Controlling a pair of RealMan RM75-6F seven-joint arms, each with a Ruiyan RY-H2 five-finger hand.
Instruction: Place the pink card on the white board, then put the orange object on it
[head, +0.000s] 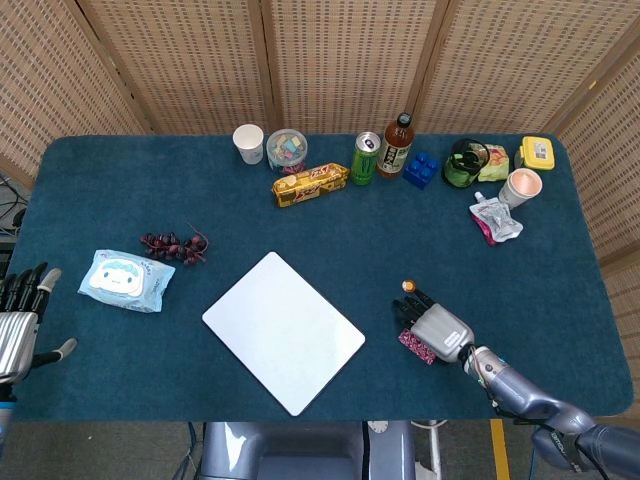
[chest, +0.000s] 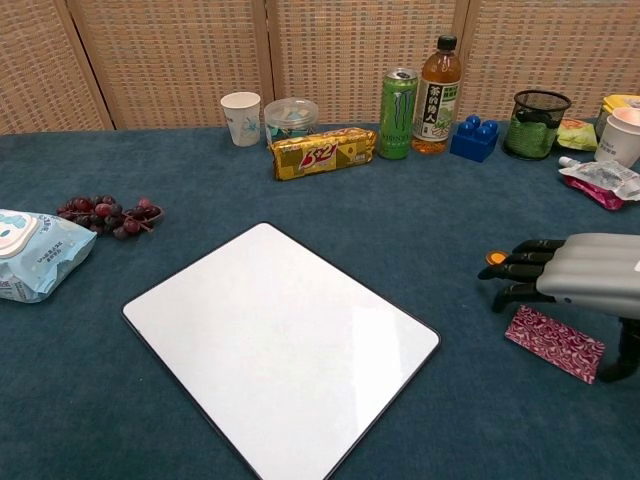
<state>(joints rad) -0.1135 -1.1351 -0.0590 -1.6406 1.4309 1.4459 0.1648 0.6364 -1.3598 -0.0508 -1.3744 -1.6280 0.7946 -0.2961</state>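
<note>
The right hand (chest: 585, 272) is down at the table, palm down, fingers apart and holding nothing, thumb and fingers at either end of the pink card (chest: 555, 342), which lies flat near the table's (head: 120, 190) front right edge, long axis slanting toward the white board (chest: 280, 345). The orange object (chest: 495, 259) sits just past its fingertips. The left hand (head: 18, 325) waits open, far off.
</note>
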